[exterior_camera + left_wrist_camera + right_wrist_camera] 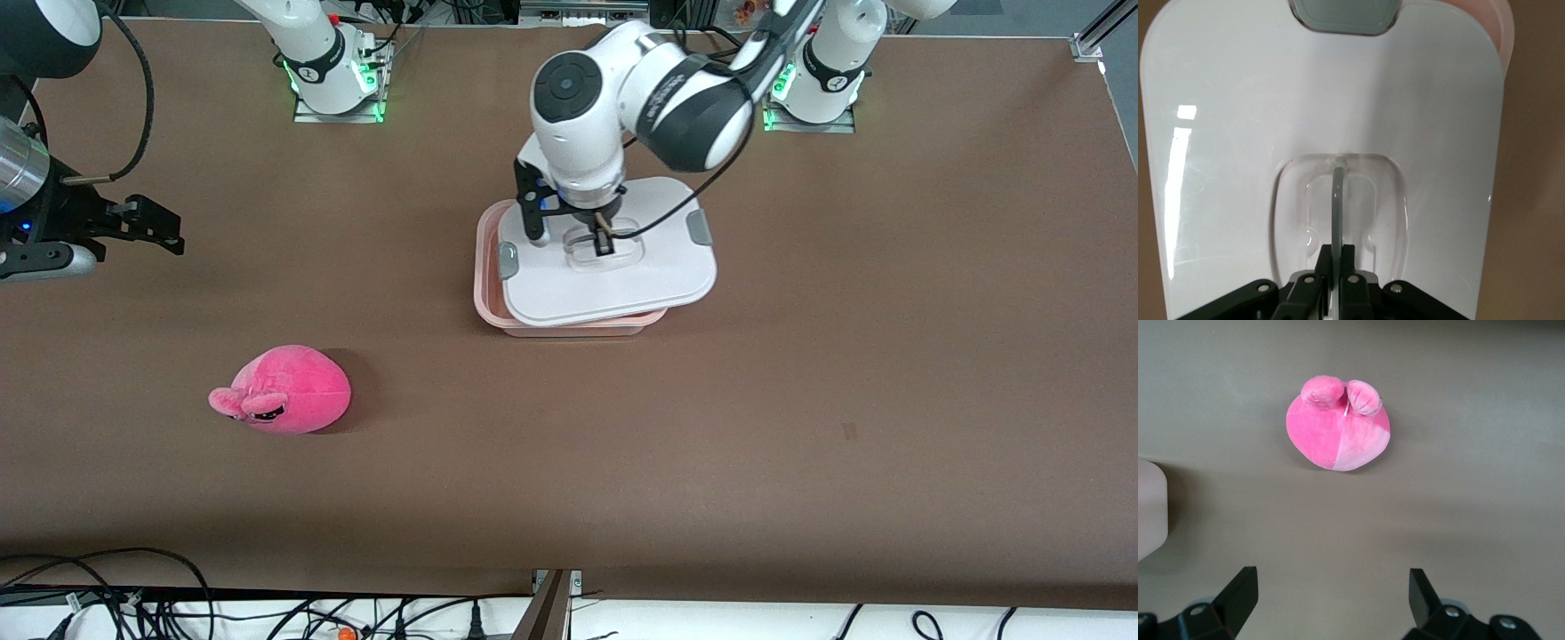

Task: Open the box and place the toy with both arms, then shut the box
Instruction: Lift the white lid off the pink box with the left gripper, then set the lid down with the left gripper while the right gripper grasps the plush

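1. Toy (289,391): round pink plush lying on the brown table (800,400), nearest of the task's things to the front camera, toward the right arm's end; small ears and dark eyes turned toward that end's table edge; seen too from the right wrist view (1338,427), ears uppermost, nothing touching it.
2. Box (569,322): translucent pink tub near the middle of the table, farther from the front camera than the toy and well apart from it; only its rim and front wall showing below the cover.
3. White lid (613,284): held askew above the tub by the left gripper, shifted toward the left arm's end so that it overhangs the rim there; pink rim left bare at the right arm's end; grey clips (508,260) at both short ends; clear recessed handle (1338,193) in its centre.
4. Left gripper (605,244): down in the handle recess, fingers (1346,263) clenched on the thin upright handle bar.
5. Right gripper (164,233): hanging in the air over the table's right-arm end, jaws spread wide and holding nothing, fingertips (1245,587) framing bare tabletop; arm waiting.
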Controlling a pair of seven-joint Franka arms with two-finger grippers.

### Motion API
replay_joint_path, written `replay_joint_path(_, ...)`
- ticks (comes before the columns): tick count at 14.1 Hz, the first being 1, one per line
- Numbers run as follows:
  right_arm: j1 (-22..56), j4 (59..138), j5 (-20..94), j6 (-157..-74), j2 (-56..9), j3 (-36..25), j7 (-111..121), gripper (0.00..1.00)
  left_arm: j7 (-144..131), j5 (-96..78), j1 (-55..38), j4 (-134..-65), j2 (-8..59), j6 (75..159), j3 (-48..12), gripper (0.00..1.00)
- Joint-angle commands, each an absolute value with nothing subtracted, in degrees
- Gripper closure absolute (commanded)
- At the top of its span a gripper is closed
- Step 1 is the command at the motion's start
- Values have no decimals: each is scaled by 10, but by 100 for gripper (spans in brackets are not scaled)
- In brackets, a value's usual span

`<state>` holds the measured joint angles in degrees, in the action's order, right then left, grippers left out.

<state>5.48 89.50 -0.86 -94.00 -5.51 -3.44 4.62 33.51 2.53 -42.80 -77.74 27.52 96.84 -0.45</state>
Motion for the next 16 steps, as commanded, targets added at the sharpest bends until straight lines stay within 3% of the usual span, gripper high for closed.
replay_joint_path(1, 59, 887, -11, -944, -91, -29, 43, 0, 411, 31, -350, -770, 228, 910, -10, 100)
replay_joint_path(4, 60, 887, -32, -949, -142, -29, 55, 0, 513, 32, -249, -768, 199, 872, -11, 100)
replay_joint_path(7, 57, 883, -30, -982, -191, -30, 79, 0, 660, 37, -145, -719, 203, 832, -8, 100)
replay_joint_path(16, 40, 894, 5, -1111, -279, -33, 73, 1, 888, 32, 74, -721, 233, 836, -9, 100)
